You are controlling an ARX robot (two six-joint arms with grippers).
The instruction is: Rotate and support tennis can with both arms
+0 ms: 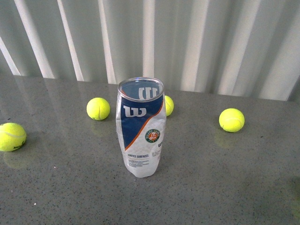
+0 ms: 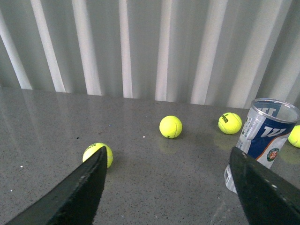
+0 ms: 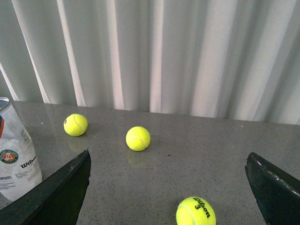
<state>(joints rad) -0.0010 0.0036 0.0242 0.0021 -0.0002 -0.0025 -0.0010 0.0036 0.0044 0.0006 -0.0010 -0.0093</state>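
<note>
We see a grey speckled table [image 1: 225,187] running back to a pale pleated curtain [image 1: 197,42]. The tennis can [image 1: 139,127] stands upright near the middle of the table, open silver rim up, its navy, white and orange label facing our front camera; nothing touches it. Neither arm shows in the front view.

Our left gripper [image 2: 166,187] hangs above the table with its black jaws spread wide and nothing between them; the can [image 2: 262,140] stands just beyond the tip of one jaw, apart from it. Our right gripper [image 3: 168,187] is likewise wide apart and empty, and the can [image 3: 16,157] sits at the edge of its view, beside one jaw.

Five yellow-green tennis balls lie scattered around the can: one [image 1: 11,136] well out to the left, one [image 1: 98,108] behind and left, one [image 1: 168,105] partly hidden just behind it, and two [image 1: 231,120] off to the right.
</note>
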